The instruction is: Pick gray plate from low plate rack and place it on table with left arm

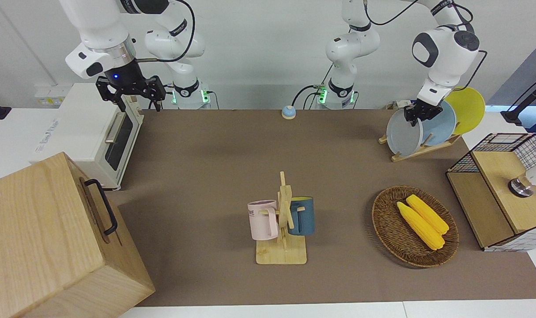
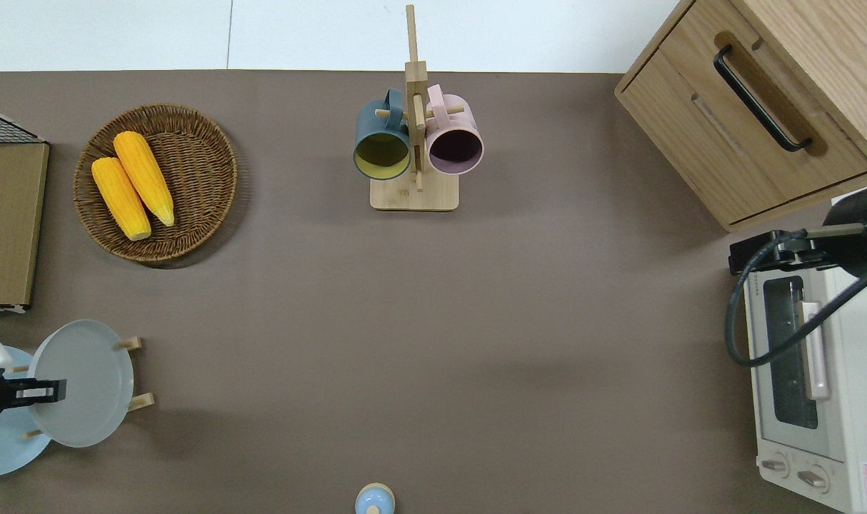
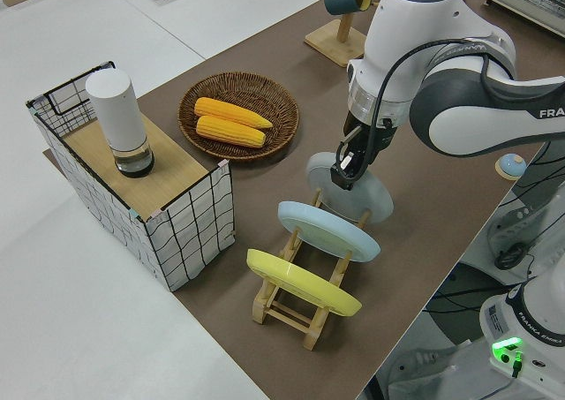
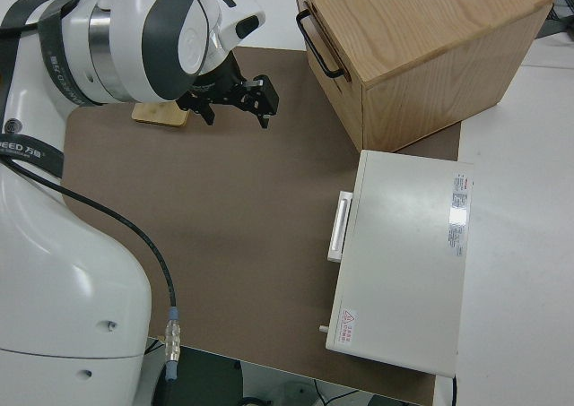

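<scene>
The gray plate (image 1: 402,134) leans in the end slot of the low plate rack (image 1: 424,149), at the left arm's end of the table (image 1: 206,168). My left gripper (image 1: 414,116) comes down on the plate's top rim, with a finger on each face of the plate, shut on it. The overhead view shows the gripper (image 2: 39,391) reaching over the gray plate (image 2: 87,382), whose lower edge sits by the rack's pegs (image 2: 139,402). In the left side view the gripper (image 3: 342,172) pinches the gray plate (image 3: 366,204). The right gripper (image 1: 132,95) is parked and open.
A light blue plate (image 1: 442,126) and a yellow plate (image 1: 470,108) stand in the same rack. A wicker basket (image 1: 385,221) with two corn cobs, a wire-sided box (image 1: 493,190), a mug stand (image 1: 283,229), a toaster oven (image 1: 91,128) and a wooden cabinet (image 1: 38,238) are also on the table.
</scene>
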Robot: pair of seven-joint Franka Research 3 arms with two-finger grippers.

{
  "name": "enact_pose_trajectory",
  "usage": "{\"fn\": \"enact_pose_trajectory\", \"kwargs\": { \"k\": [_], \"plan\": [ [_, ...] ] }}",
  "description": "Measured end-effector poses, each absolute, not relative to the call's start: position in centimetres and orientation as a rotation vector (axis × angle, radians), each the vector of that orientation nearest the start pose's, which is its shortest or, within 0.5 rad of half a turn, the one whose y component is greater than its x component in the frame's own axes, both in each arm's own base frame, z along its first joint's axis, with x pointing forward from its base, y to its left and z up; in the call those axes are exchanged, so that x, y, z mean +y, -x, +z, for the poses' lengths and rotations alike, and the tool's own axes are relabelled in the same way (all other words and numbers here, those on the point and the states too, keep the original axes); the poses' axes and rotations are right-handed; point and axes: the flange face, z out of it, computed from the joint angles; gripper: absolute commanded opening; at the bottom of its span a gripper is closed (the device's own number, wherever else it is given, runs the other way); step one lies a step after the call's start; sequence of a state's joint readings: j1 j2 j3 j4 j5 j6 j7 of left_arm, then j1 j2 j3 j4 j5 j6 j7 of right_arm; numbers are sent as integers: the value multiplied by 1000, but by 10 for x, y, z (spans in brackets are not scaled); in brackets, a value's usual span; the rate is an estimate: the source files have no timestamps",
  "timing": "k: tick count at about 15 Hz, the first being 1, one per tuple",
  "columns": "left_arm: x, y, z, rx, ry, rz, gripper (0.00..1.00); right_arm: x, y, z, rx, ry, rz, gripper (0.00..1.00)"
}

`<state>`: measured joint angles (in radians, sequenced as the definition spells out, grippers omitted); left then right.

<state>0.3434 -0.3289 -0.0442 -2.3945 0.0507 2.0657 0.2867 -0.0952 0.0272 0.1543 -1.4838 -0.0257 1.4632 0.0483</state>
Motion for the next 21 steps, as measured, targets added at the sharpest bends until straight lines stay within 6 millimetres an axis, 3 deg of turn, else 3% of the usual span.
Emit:
{"fn": "enact_pose_trajectory", "kwargs": {
  "k": [3, 6, 11, 15, 18, 21],
  "plan": [
    [131, -421, 446, 17, 3084, 30, 0, 28, -551, 641, -14, 3165, 73, 983],
    [130, -419, 464, 14, 3083, 39, 0, 28, -551, 641, -14, 3165, 73, 983],
    [126, -417, 529, 10, 3079, 55, 0, 28, -551, 641, -14, 3165, 73, 983],
    [110, -408, 582, 4, 3070, 88, 0, 28, -551, 641, -14, 3165, 73, 983],
    [94, -403, 598, -29, 3068, 120, 0, 28, -551, 641, -14, 3165, 73, 983],
    [82, -402, 598, -44, 3157, 126, 0, 28, -551, 641, -14, 3165, 73, 983]
  ]
}}
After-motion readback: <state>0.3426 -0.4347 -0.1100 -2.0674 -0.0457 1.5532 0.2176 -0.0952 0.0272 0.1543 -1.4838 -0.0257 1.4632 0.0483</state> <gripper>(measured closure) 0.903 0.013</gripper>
